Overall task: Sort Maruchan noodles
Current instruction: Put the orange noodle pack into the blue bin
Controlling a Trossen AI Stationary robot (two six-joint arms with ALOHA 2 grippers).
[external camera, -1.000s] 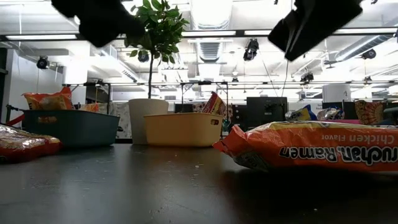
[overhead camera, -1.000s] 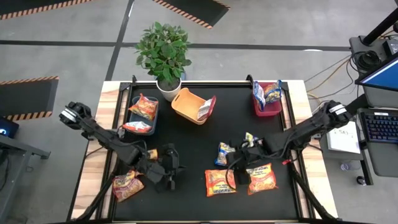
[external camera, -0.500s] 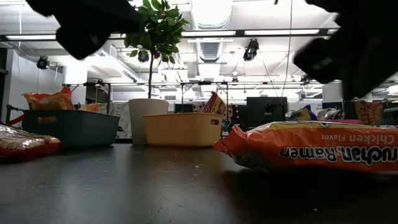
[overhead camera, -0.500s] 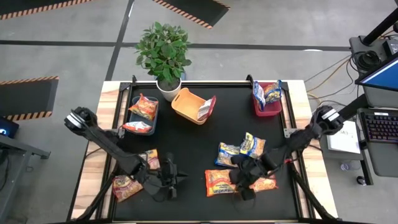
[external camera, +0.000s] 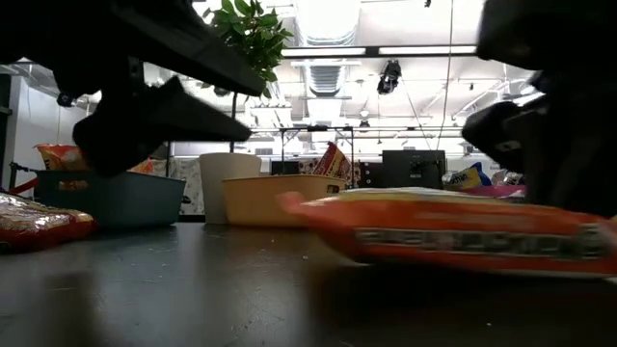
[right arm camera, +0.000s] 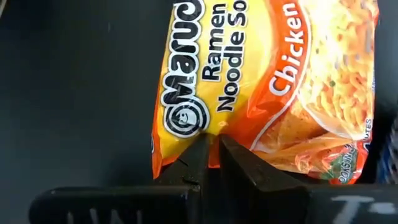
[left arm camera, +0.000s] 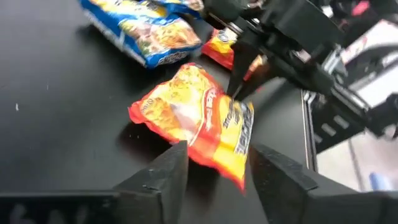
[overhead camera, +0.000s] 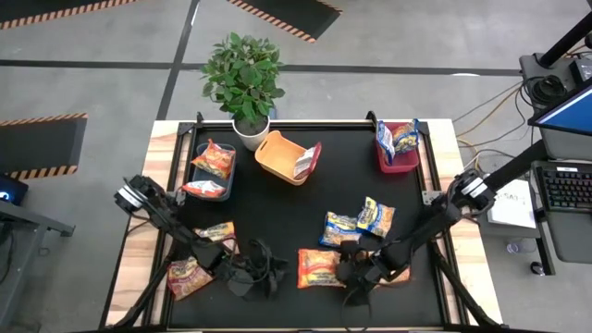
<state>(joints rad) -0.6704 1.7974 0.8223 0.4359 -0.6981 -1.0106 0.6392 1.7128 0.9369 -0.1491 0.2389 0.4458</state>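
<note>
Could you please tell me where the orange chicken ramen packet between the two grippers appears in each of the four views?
High view: orange packet at lower centre, on the black mat.
Low view: the long orange packet at centre-right.
Left wrist view: centre, beyond the open left gripper.
Right wrist view: fills the upper right.
Shared landmark: the right gripper, shut on the packet's edge.

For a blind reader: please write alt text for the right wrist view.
The right gripper, shut, pinches the edge of an orange packet of chicken ramen lying on the black table.
</note>
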